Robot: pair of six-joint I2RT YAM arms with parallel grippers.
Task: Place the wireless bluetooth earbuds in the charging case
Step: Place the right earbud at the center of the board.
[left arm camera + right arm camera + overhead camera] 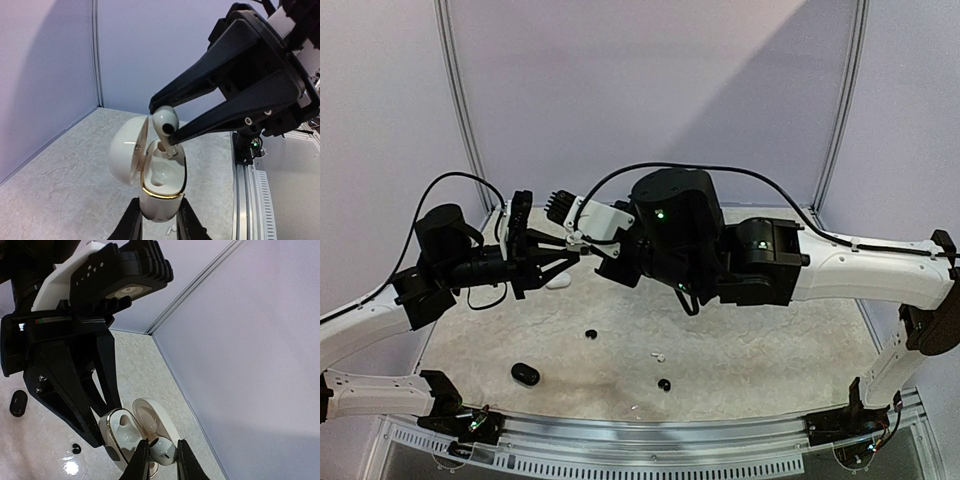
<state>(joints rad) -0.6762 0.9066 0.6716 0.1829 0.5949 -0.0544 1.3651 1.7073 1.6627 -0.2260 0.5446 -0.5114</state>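
Observation:
My left gripper [159, 206] is shut on the lower body of a white charging case [161, 192] with a gold rim, held upright above the table. Its lid [125, 155] hangs open to the left. My right gripper [162, 454] is shut on a white earbud [165, 452], also seen as the earbud [164, 124] right over the case. The earbud's stem dips into the case's far slot, and the near slot is bare. In the top view the left gripper [565, 258] and the right gripper [582, 238] meet tip to tip at the back left of the table.
On the table lie a black case [525, 374], two black earbuds [591, 334] [664, 384] and a white earbud [658, 356]. A small white piece [635, 407] sits near the front edge. A pale rounded thing [558, 281] shows under the left gripper. Walls close the back.

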